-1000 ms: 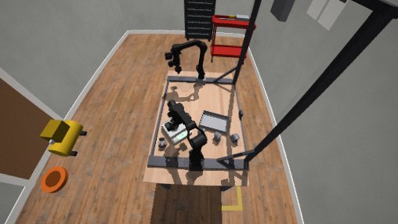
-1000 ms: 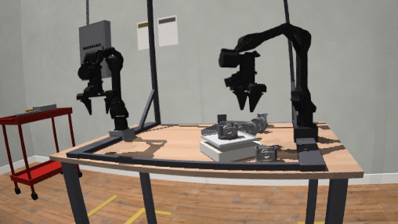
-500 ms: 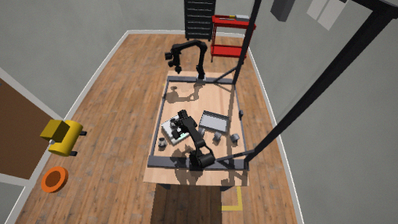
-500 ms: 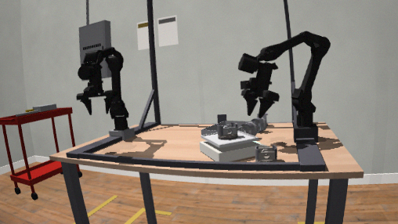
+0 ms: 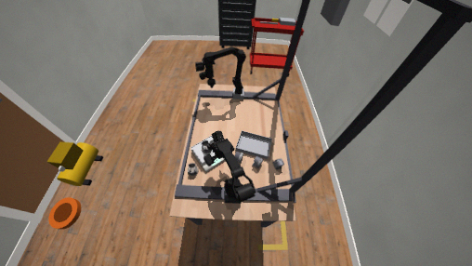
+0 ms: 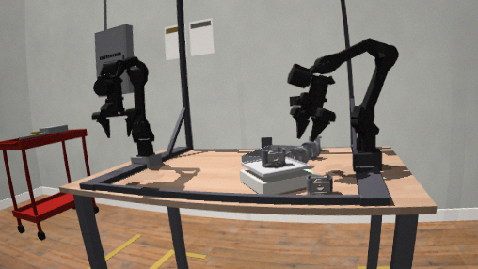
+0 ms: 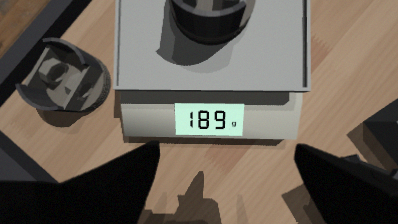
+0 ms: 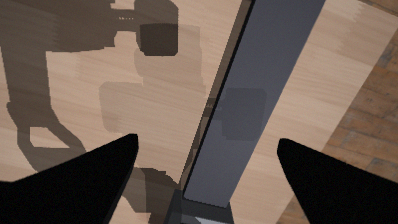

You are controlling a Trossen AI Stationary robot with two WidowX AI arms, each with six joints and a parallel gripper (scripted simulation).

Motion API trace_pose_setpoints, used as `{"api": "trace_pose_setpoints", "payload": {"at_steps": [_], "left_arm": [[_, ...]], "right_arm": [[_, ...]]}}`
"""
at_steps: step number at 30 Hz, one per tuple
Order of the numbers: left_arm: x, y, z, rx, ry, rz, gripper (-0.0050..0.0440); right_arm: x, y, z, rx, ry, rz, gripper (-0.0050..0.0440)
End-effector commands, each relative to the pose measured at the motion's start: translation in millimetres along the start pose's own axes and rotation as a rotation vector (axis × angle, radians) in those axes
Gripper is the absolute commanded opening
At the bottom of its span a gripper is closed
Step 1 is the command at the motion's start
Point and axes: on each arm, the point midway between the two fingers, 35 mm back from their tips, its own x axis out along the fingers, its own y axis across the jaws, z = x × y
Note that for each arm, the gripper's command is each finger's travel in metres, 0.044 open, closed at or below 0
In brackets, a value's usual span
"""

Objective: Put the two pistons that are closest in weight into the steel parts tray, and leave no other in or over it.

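A dark piston [image 6: 273,158] [image 7: 210,22] stands on the white scale [image 6: 268,182] [image 7: 150,120], whose display [image 7: 209,119] reads 189 g. Another piston [image 5: 192,169] [image 6: 320,183] [image 7: 75,82] stands on the table beside the scale. The steel parts tray [image 5: 254,145] looks empty. By its near side are three more pistons: one [image 5: 239,156] partly hidden by the left arm, a middle one [image 5: 257,162] and an outer one [image 5: 278,164]. My left gripper [image 6: 306,137] [image 7: 226,149] is open and empty, above and just in front of the scale's display side. My right gripper [image 6: 119,135] [image 8: 208,143] is open and empty, high over the far end.
A dark frame [image 5: 186,135] [image 6: 207,194] [image 8: 260,75] runs round the table [image 5: 251,113]. The left arm [image 5: 232,160] reaches over the space between scale and tray. A red cart [image 5: 274,60] [image 6: 44,138] stands on the floor beyond the right arm's end.
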Motion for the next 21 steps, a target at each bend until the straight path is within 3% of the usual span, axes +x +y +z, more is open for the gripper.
{"api": "trace_pose_setpoints", "payload": {"at_steps": [1,21], "left_arm": [[-7.0,-1.0,11.3,-0.003,-0.028,-0.011,0.0378],[-4.8,0.0,7.4,-0.003,-0.014,-0.007,0.0378]], "right_arm": [[-8.3,-0.2,4.8,0.001,-0.032,0.002,0.04],[-8.3,-0.2,4.8,0.001,-0.032,0.002,0.04]]}}
